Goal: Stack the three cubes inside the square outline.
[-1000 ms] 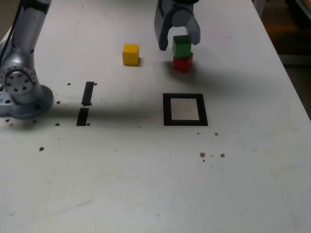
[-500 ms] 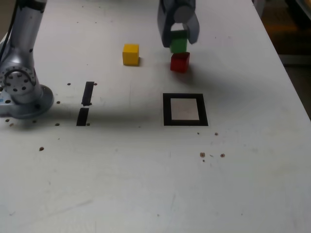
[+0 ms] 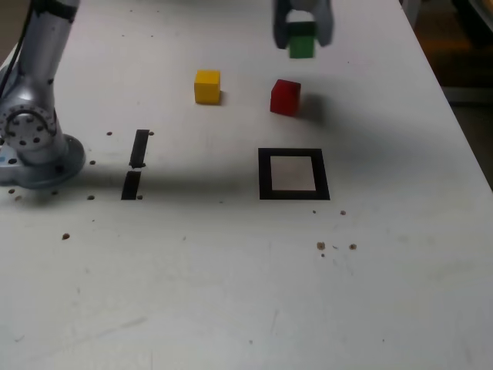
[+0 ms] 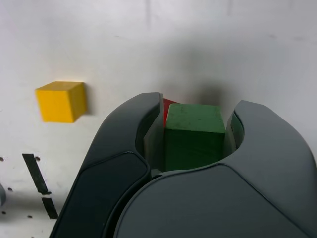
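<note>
My gripper (image 3: 302,35) hangs high near the top of the exterior view, shut on the green cube (image 3: 301,42). In the wrist view the green cube (image 4: 193,134) sits squeezed between the two dark fingers (image 4: 126,144). The red cube (image 3: 285,97) rests on the table below it, a sliver of red (image 4: 168,110) showing behind the green one. Alone on the table, the yellow cube (image 3: 207,86) lies to the exterior view's left of the red cube; the wrist view shows the yellow cube (image 4: 61,101) too. The black square outline (image 3: 293,174) lies nearer the camera with nothing inside.
The arm's grey base (image 3: 35,131) stands at the exterior view's left. Two short black tape strips (image 3: 136,163) lie between the base and the outline. Small brown crumbs (image 3: 322,246) dot the white table. The table's right edge (image 3: 454,116) runs close by.
The gripper has lifted the green cube off the red cube and risen up and slightly right in the exterior view. The red and yellow cubes stayed put.
</note>
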Robot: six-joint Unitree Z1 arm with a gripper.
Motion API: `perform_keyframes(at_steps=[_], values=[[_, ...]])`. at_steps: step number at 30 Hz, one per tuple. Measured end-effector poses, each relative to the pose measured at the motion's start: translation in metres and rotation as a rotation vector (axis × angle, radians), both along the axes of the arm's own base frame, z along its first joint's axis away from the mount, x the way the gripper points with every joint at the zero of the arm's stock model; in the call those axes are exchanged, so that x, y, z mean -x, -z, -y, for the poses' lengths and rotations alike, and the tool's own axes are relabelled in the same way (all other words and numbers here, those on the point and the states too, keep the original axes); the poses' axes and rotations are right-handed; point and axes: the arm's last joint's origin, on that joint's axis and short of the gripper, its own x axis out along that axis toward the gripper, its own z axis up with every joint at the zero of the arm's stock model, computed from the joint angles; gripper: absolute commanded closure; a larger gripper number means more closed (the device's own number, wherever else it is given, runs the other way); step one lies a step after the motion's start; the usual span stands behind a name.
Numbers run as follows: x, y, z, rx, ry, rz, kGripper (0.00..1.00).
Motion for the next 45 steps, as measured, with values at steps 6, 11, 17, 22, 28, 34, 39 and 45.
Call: perform_keyframes(at_steps=[6,11,17,22,28,34,39,45], values=[[-0.039,0.01,0.03,-0.008,0.084,0.01,0.76],[-0.051,0.033,0.039,0.024,0.11,-0.035,0.76],[-0.073,0.056,0.052,0.042,0.147,-0.051,0.76],[-0.084,0.074,0.067,0.052,0.169,-0.074,0.73],[-0.087,0.085,0.068,0.067,0.17,-0.101,0.36],[-0.084,0.082,0.069,0.064,0.182,-0.114,0.01],[-0.066,0.052,0.073,0.018,0.198,-0.102,0.0],[-0.02,0.037,0.054,0.018,0.212,-0.202,0.0]])
